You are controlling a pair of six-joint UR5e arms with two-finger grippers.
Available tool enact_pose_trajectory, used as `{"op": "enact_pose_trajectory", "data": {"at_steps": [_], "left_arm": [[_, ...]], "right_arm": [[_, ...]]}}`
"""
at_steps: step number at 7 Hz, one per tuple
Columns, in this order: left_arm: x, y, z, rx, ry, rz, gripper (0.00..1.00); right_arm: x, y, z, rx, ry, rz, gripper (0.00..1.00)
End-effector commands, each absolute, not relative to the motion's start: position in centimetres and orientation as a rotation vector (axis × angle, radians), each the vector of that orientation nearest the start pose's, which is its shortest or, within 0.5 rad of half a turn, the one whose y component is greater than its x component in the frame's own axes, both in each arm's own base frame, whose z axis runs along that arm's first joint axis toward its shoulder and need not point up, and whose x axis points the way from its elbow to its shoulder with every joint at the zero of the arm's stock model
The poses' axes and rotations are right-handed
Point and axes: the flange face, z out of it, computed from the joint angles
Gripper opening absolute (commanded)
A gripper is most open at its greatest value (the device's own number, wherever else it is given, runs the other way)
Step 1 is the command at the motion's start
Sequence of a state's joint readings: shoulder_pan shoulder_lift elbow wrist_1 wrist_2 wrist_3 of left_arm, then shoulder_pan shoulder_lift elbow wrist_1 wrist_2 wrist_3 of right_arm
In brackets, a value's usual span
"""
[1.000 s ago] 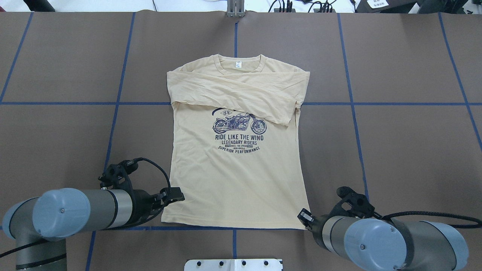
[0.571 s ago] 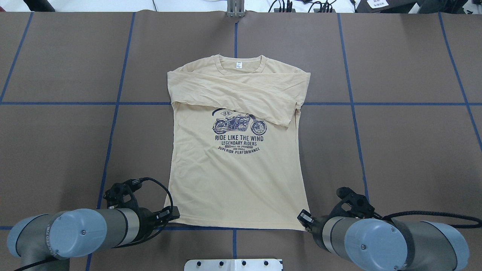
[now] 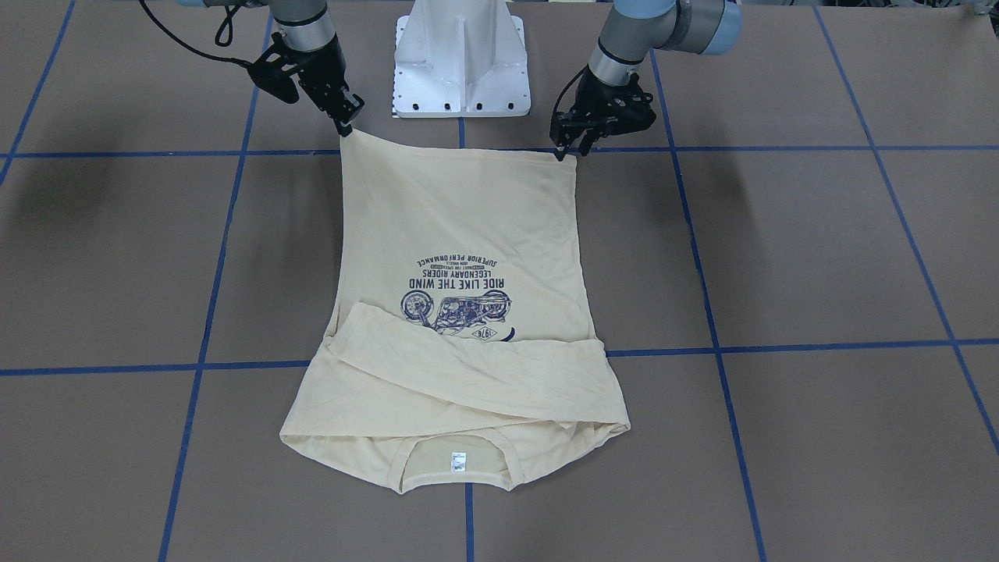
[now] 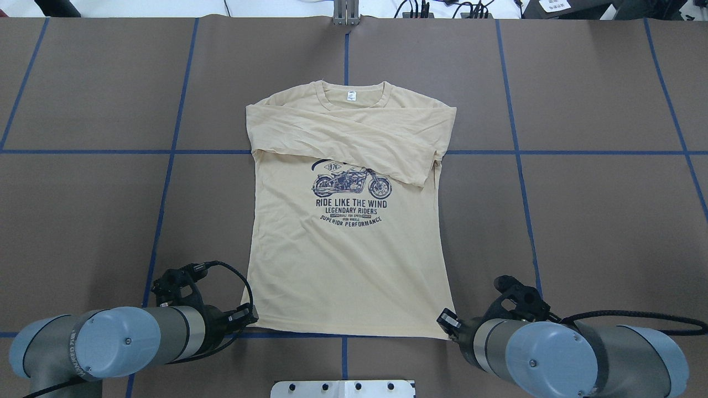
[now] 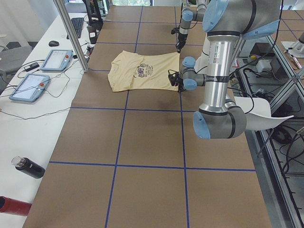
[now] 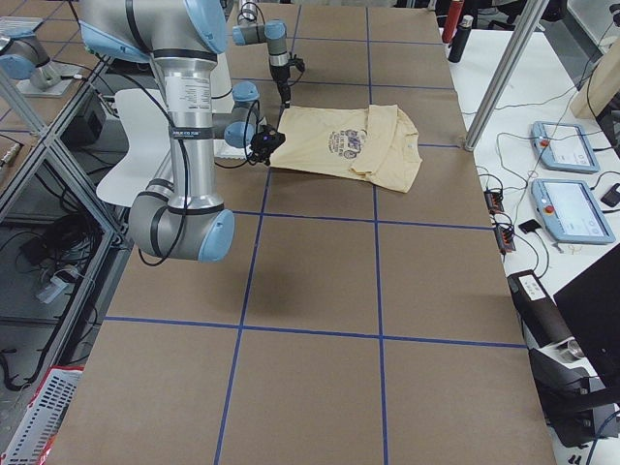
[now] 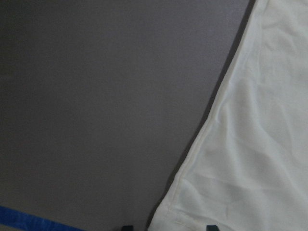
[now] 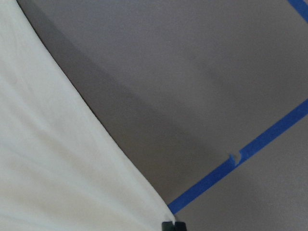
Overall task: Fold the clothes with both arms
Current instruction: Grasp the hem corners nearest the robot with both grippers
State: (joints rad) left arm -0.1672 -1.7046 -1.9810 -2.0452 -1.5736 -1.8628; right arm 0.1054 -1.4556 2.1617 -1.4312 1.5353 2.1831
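T-shirt (image 4: 343, 265) flat on the desk (image 4: 581, 210), print up, both sleeves already crossed over the chest. My right gripper (image 3: 344, 129) looks pinched onto one hem corner. My left gripper (image 3: 565, 148) straddles the other corner with jaws apart, not yet clamped. By my judgement, the hem-to-collar fold and any later fold remain.

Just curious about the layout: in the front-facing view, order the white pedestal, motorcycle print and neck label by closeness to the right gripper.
From the right gripper:
1. White pedestal, beside it at the top.
2. Motorcycle print, middle of the shirt.
3. Neck label, at the bottom.
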Motion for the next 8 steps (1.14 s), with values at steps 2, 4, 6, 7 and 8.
{"op": "enact_pose_trajectory", "data": {"at_steps": [2, 4, 6, 7, 8], "left_arm": [[50.16, -21.9, 35.15, -0.063, 1.017, -0.416, 0.55], [50.26, -21.88, 35.14, -0.059, 1.017, -0.415, 0.53], [50.35, -21.9, 35.21, -0.059, 1.016, -0.415, 0.26], [50.36, -21.9, 35.36, -0.059, 1.013, -0.416, 0.23], [50.26, -21.96, 35.37, -0.058, 1.013, -0.417, 0.1]], "right_arm": [[-47.16, -18.71, 32.39, -0.182, -0.84, 0.69, 0.0], [-47.13, -18.78, 32.39, -0.181, -0.84, 0.691, 0.0], [-47.16, -18.71, 32.39, -0.182, -0.84, 0.69, 0.0], [-47.24, -18.72, 32.52, -0.181, -0.837, 0.69, 0.0], [-47.17, -18.78, 32.46, -0.181, -0.839, 0.691, 0.0]]}}
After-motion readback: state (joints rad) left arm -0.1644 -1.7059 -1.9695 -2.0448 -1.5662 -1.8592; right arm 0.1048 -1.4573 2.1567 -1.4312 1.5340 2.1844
